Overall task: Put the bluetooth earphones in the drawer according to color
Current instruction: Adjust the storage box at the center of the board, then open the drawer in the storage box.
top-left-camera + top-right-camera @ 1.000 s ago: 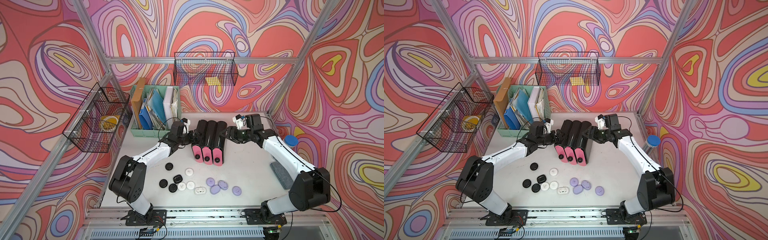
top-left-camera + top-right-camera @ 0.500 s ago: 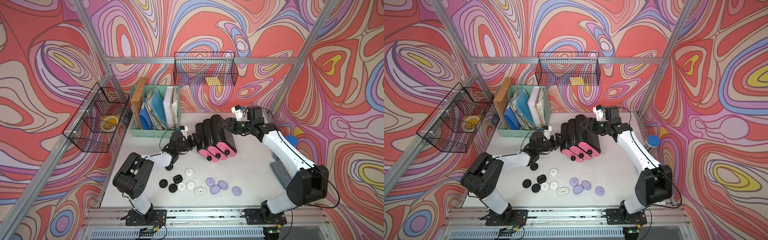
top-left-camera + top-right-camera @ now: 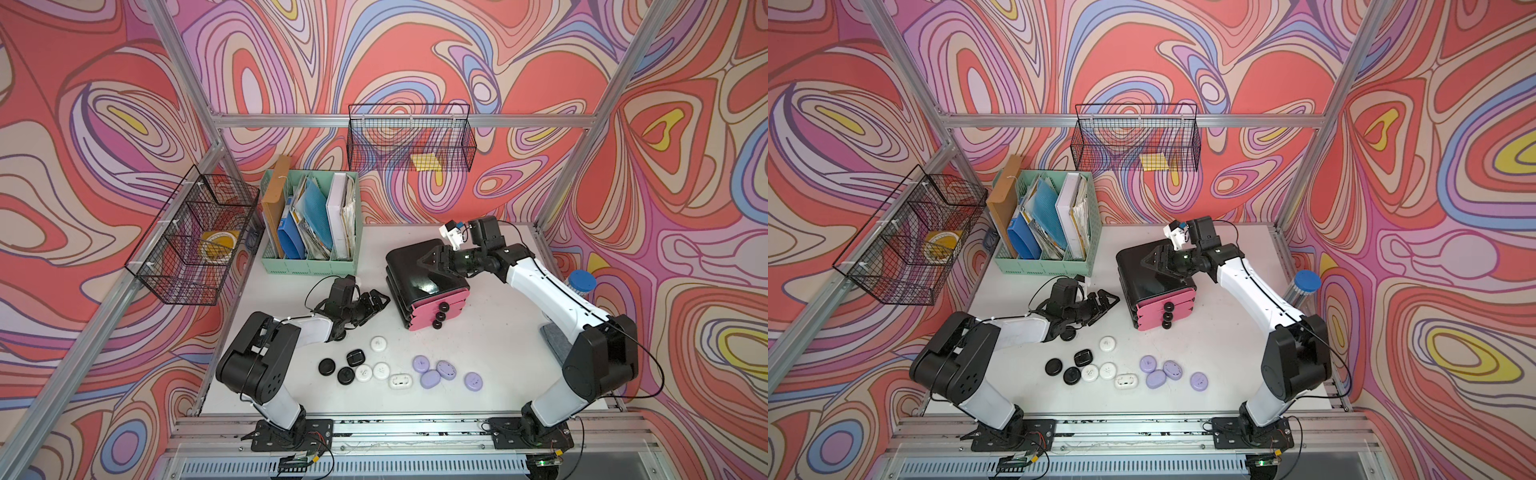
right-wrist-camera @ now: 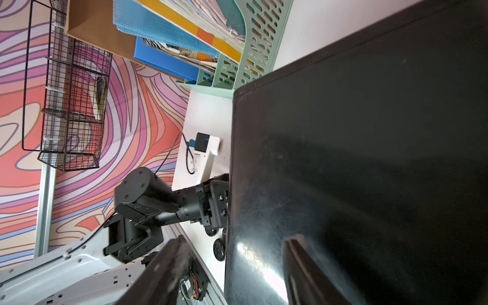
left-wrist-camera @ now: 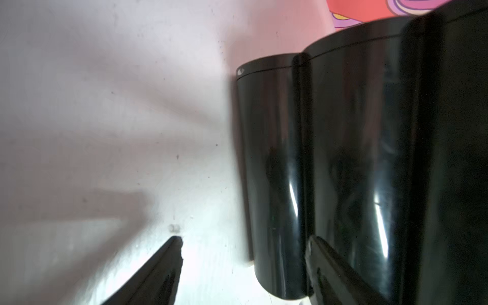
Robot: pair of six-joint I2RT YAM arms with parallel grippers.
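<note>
Atop the drawer (image 3: 419, 286) the right end effector (image 3: 424, 264) is spread, empty; beside it, the left end effector (image 3: 380, 300) likewise. Gloss is judged slippery; knobs (image 3: 440, 316) should be pinched.

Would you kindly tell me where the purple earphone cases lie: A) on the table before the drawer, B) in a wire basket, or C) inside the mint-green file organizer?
A: the purple earphone cases rest on the white table, before the pink fronts of the drawer.

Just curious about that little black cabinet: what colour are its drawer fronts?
The drawer fronts are pink, each with a black knob; clearest in a top view.
</note>
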